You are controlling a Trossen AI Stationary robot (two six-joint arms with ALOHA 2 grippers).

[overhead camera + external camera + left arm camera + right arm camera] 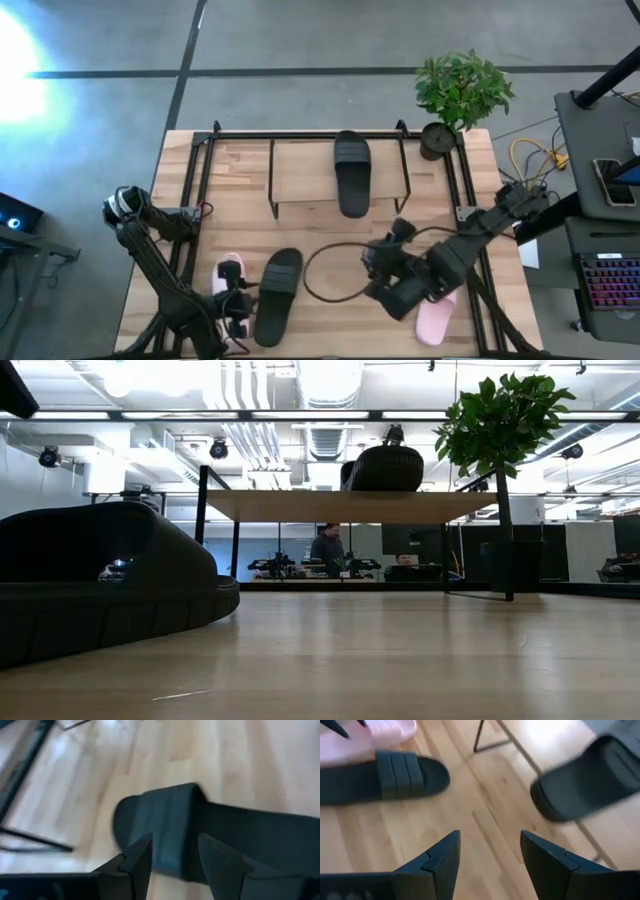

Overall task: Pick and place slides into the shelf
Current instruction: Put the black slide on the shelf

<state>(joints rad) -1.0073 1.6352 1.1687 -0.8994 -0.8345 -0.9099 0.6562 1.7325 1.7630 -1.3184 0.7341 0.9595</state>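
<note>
One black slide [352, 172] lies on the shelf's wood board [300, 170], its heel hanging over the near edge; the low view shows this slide [385, 468] on top of the board [330, 506]. A second black slide [278, 295] lies flat on the table. My left gripper [240, 308] is open beside it, and in the left wrist view the gripper [175, 862] hovers over the slide's strap [165, 820]. A pink slide [228, 275] lies by the left gripper, another pink slide [437, 318] under the right arm. My right gripper [490, 855] is open over bare table.
A dark cable loop [330, 270] of the right arm hangs above the table. A potted plant [455, 95] stands at the shelf's far right corner. Black frame rails [190, 200] run along both table sides. A person [327, 550] shows far behind the table.
</note>
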